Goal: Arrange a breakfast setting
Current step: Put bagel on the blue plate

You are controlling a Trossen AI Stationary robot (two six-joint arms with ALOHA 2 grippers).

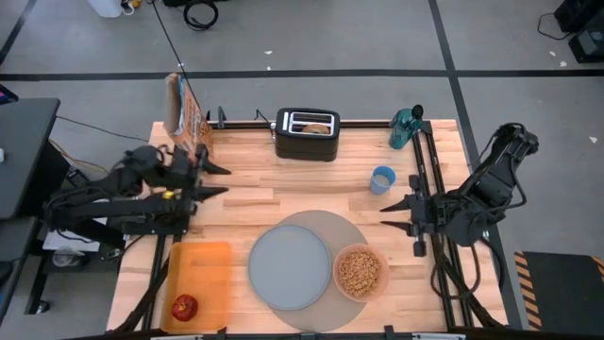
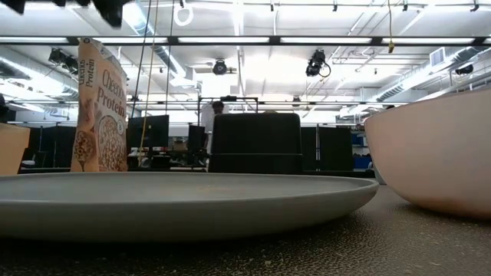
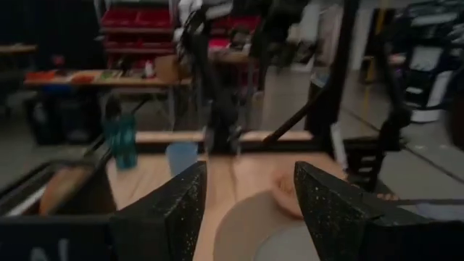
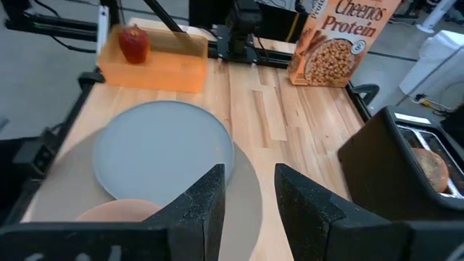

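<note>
We see a big room with bright ceiling lights behind a wooden desk. On the desk lies the big round grey mat, and the grey plate sits on top of it. The pink bowl touches the plate's side and is full of cereal. An orange tray lies beside the mat, and the red apple rests on it. The bagel sits in the black toaster at the far edge. A cereal box stands near the left hand. We cannot find a spoon.

Both hands hang over the desk holding nothing. The left hand's fingers are apart. The right hand also has its fingers apart.

We think the apple is hard, smooth and round, so it may slip or roll. Grab it around its middle. The bagel looks light and soft, so pinch its top edge gently.
</note>
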